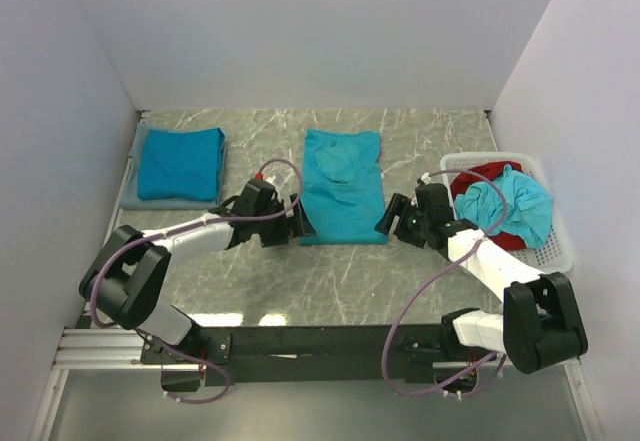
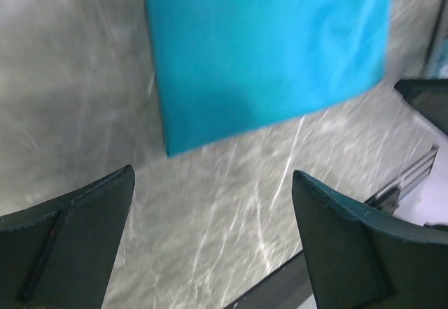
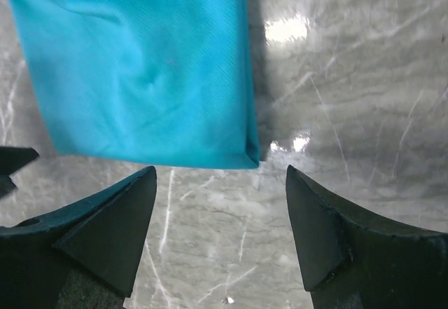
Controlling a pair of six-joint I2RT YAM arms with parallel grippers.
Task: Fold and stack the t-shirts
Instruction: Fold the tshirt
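A teal t-shirt [image 1: 342, 187], folded into a long strip, lies flat at the table's middle. Its near left corner shows in the left wrist view [image 2: 266, 50], its near right corner in the right wrist view [image 3: 147, 71]. My left gripper [image 1: 300, 221] is open and empty just off the strip's near left corner [image 2: 213, 176]. My right gripper [image 1: 390, 216] is open and empty just off the near right corner [image 3: 220, 176]. A folded teal t-shirt [image 1: 180, 163] lies at the far left. A crumpled teal t-shirt [image 1: 510, 206] sits in the basket.
A white lattice basket [image 1: 556, 243] stands at the right with a red garment [image 1: 488, 173] under the crumpled shirt. A grey tray [image 1: 140, 199] lies under the folded shirt at the left. White walls enclose the table on three sides.
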